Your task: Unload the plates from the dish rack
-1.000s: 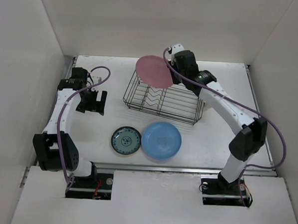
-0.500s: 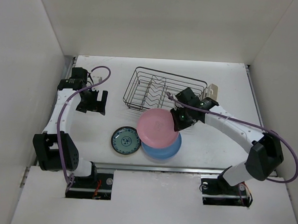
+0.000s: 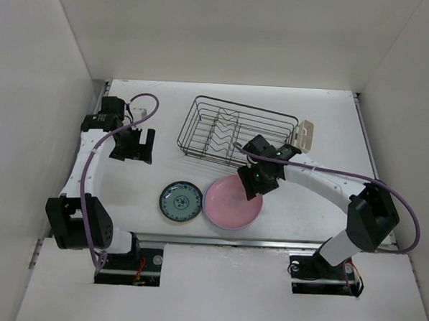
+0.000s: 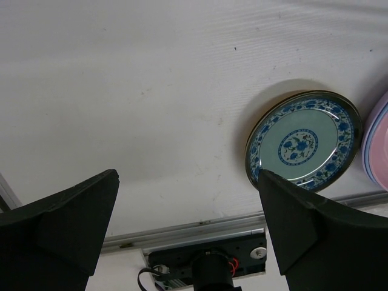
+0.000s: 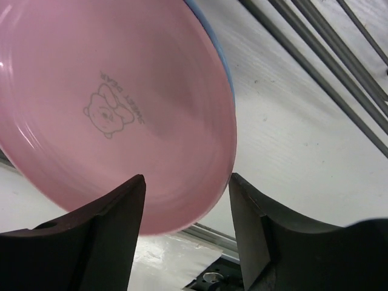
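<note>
The dish rack [image 3: 234,131] stands empty at the back middle, its cream cup [image 3: 306,134] at the right end. The pink plate [image 3: 231,203] lies flat on the light blue plate, of which only a rim [image 5: 227,63] shows. The teal patterned plate [image 3: 181,202] lies just left of them, also in the left wrist view [image 4: 303,142]. My right gripper [image 3: 255,183] is open, its fingers either side of the pink plate's [image 5: 121,91] far right edge. My left gripper [image 3: 132,145] is open and empty at the left. The yellow and lavender plates are out of view.
White walls close in the table on the left, back and right. A metal rail [image 3: 268,242] runs along the near edge just in front of the plates. The rack's wires [image 5: 315,66] pass close behind my right gripper.
My right gripper carried the pink plate from above the rack down to the front and set it on the light blue plate; its jaws now stand open. The left arm has not moved.
</note>
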Robot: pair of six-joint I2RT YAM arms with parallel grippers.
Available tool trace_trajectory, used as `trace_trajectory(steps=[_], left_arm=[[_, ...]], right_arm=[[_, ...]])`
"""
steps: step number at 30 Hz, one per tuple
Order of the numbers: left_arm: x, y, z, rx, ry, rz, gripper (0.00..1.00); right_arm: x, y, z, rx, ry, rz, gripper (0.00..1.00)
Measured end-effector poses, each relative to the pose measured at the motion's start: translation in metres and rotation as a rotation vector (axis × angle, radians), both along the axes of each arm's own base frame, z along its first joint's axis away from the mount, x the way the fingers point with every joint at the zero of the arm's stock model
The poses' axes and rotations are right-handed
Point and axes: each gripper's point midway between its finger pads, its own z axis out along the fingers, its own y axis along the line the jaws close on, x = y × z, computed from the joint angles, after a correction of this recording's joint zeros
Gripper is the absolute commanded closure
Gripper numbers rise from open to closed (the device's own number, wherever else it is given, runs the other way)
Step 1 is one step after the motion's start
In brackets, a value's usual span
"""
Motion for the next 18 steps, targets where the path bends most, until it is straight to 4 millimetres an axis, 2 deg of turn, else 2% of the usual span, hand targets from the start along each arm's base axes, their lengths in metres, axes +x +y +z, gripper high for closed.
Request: trace_trajectory(steps=[2,5,10,13,15,18], left_arm=[[0.000,0.000,0.002,0.000,-0.007,0.000,0.01],[-0.001,0.000,0.003,0.000,-0.011,0.000,0.01],[-0.001,0.000,0.005,0.002,-0.019,0.001,0.01],[-0.001,0.001,0.005,0.005,-0.021,0.002,0.01],[-0.001,0.002,0.005,0.013,-0.021,0.006,0.01],[0.002,0.008,0.010,0.040,-0.049,0.030,0.01]], right_arm=[[-0.002,-0.002,-0.002,-0.025,0.003,0.001,0.37],[0.002,-0.004,0.003,-0.043,-0.014,-0.015,0.32],[0.022,-0.003,0.032,-0.033,-0.118,-0.059,0.27],[0.040,-0.003,0.068,0.000,-0.238,-0.129,0.20],[0.054,-0.012,0.103,0.016,-0.357,-0.219,0.17],[0.072,-0.045,0.171,0.050,-0.603,-0.450,0.08]])
